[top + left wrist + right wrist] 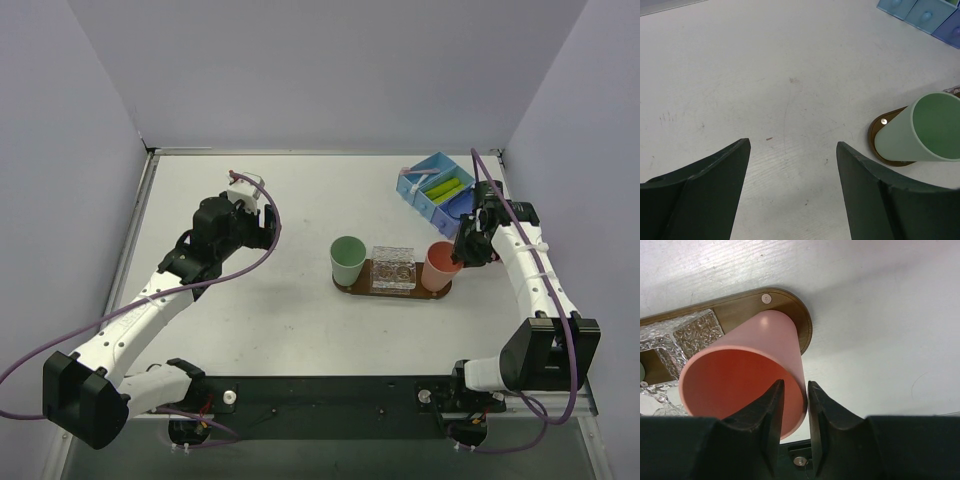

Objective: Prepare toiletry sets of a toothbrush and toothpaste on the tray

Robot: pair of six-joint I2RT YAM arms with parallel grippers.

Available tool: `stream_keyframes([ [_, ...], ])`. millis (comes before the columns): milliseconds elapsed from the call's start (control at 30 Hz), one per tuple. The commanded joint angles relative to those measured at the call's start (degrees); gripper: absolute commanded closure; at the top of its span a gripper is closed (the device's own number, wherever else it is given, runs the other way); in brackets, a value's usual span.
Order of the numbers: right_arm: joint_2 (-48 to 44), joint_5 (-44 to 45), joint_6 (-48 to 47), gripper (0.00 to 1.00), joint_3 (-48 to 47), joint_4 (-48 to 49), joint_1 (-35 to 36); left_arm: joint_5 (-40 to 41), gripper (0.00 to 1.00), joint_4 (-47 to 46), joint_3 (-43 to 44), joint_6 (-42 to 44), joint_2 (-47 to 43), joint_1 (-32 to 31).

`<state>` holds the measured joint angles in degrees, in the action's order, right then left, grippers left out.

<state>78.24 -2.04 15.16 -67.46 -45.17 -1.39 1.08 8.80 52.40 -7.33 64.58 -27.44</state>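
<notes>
Lime-green toothpaste (446, 187) sits over in the blue bin (432, 212), so we've got no set on the tray (740, 305) yet. Green cup (920, 130) and pink cup (740, 385) look empty. Right gripper (796, 386) jaws are slightly apart astride the pink rim; left gripper (792, 145) jaws are wide over bare surface.

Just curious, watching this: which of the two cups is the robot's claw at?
The pink cup, at the tray's right end: the right gripper straddles its rim. The green cup stands alone at the other end.
</notes>
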Motion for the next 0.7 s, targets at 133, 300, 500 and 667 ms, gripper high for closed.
stream_keyframes([
  [133,-0.5,1.3,0.7,0.71,-0.5,-1.3,0.3,0.9,0.20,-2.6,0.2,0.2,-1.0,-0.4],
  [300,-1.7,1.9,0.3,0.63,-1.1,-1.3,0.3,1.0,0.20,-2.6,0.4,0.3,-1.0,-0.4],
  [500,-3.9,3.5,0.7,0.54,-2.1,-1.2,0.3,1.7,0.20,-2.6,0.2,0.5,-1.5,-0.4],
  [667,-6.5,5.0,0.9,0.52,-4.2,-1.2,0.3,2.7,0.20,-2.8,0.1,0.9,-1.7,-0.3],
])
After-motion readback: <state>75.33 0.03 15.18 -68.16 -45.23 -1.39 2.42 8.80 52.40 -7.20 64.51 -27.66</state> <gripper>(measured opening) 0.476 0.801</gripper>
